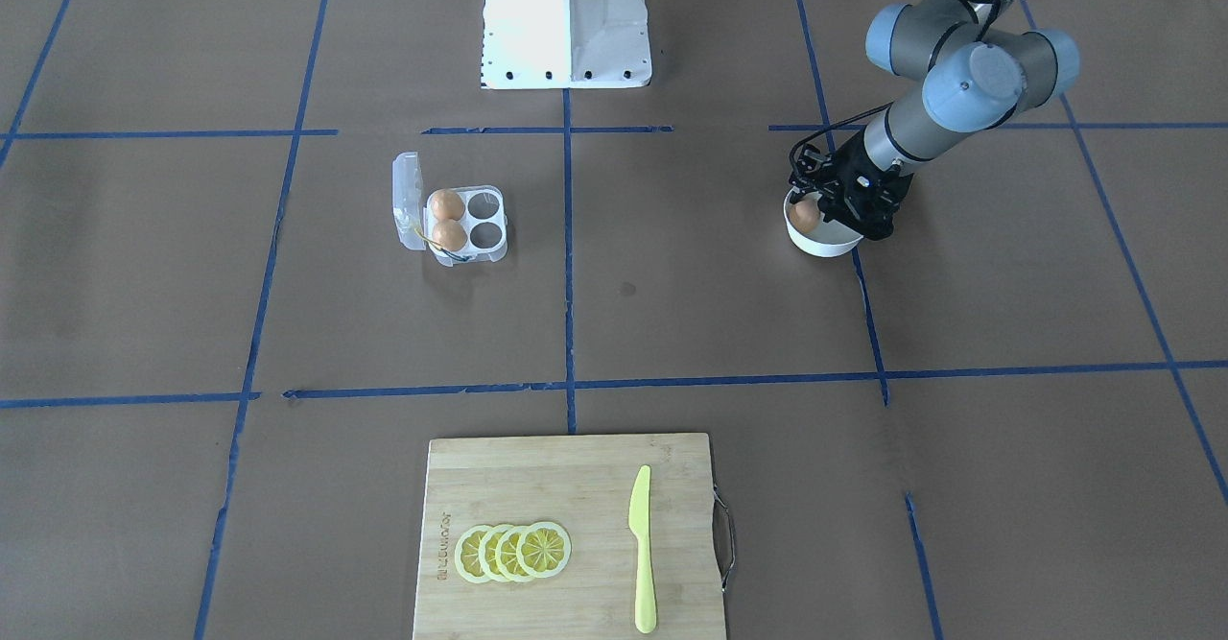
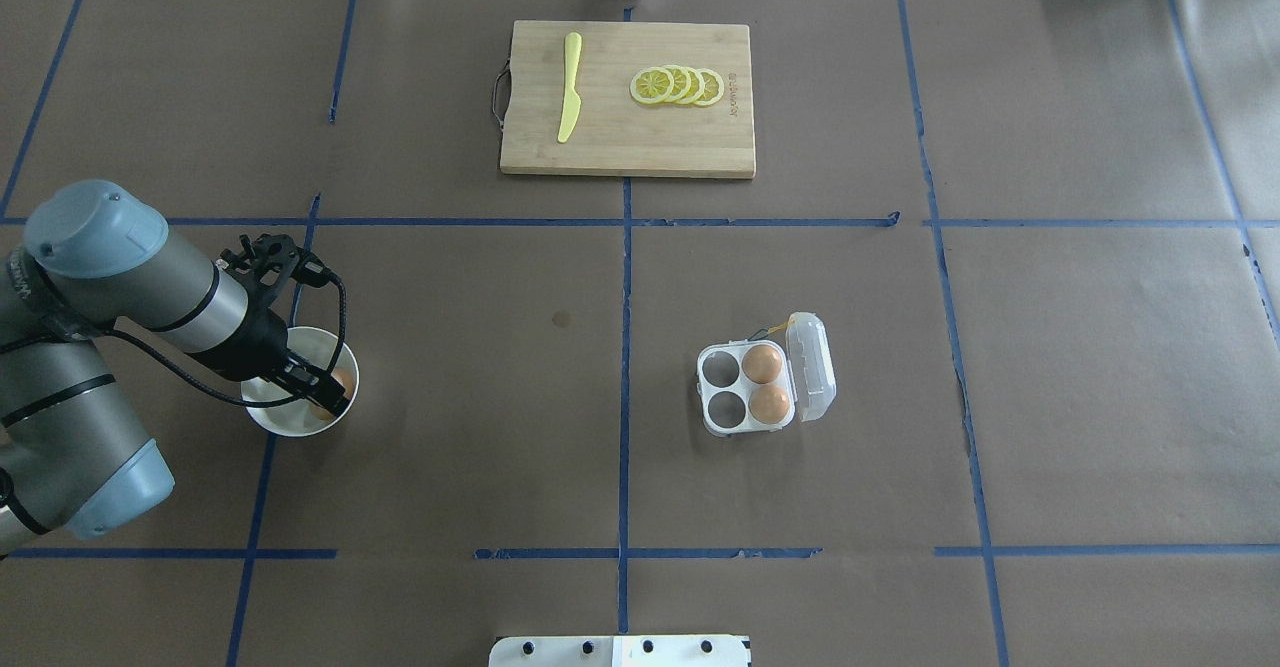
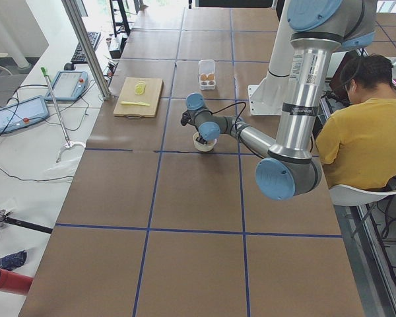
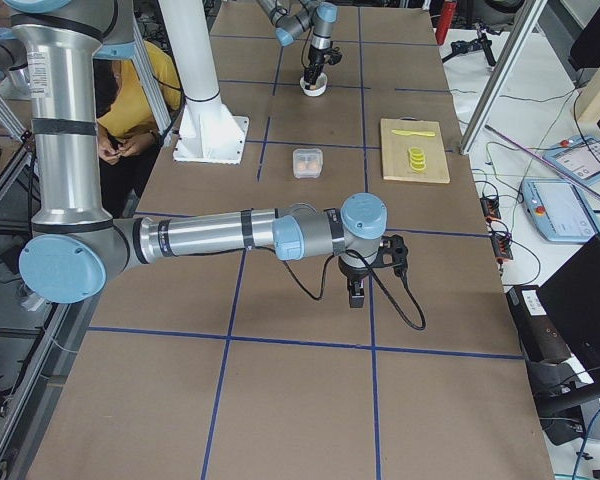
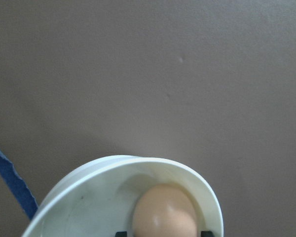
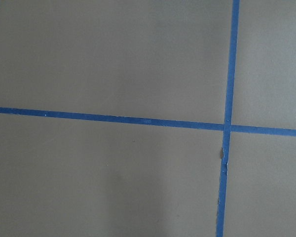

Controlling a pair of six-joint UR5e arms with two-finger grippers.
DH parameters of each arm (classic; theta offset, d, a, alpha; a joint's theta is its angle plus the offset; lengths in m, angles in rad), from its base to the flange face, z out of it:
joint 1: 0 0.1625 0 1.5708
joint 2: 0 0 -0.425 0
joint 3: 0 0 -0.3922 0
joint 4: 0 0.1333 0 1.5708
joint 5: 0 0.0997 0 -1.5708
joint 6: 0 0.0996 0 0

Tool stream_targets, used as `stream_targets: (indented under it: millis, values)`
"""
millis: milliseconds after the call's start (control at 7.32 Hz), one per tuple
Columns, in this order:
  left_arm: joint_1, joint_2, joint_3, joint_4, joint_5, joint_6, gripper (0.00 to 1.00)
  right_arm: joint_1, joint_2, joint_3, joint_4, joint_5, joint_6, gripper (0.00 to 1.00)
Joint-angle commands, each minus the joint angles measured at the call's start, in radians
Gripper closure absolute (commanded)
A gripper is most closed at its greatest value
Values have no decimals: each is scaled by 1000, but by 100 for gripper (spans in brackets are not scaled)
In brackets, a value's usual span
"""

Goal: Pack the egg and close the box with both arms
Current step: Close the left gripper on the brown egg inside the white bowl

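A tan egg [image 5: 164, 210] lies in the white bowl [image 5: 89, 197] on the robot's left side of the table. My left gripper [image 2: 325, 397] reaches down into the bowl [image 2: 290, 425] with a finger close on either side of the egg [image 2: 340, 382], closing on it. The clear egg box [image 2: 722, 388] stands open right of centre, its lid [image 2: 812, 367] folded back, with two eggs [image 2: 762, 362] in the cups by the hinge and two cups bare. My right gripper [image 4: 358, 292] hangs high over bare table, and I cannot tell whether it is open or shut.
A wooden cutting board [image 2: 620, 147] at the far middle carries a yellow knife [image 2: 569, 87] and lemon slices [image 2: 678, 85]. The white base block [image 1: 566, 21] stands at the robot's edge. Blue tape lines cross the brown table cover.
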Motion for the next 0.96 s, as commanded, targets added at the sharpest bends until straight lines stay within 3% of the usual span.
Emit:
stream_targets:
  millis: [0,137,273,547,820]
  values:
    - [1,-10,14,0,0,3,41,0,0,-1,0,0,0,0]
    - [1,-14,14,0,0,3,41,0,0,-1,0,0,0,0]
    - [1,-14,16,0,3,3,58,0,0,-1,0,0,0,0]
    - [1,-13,13,3,8,0,100,0,0,-1,0,0,0,0]
    - [-15,12,-28,8,11,-1,100,0,0,1,0,0,0,0]
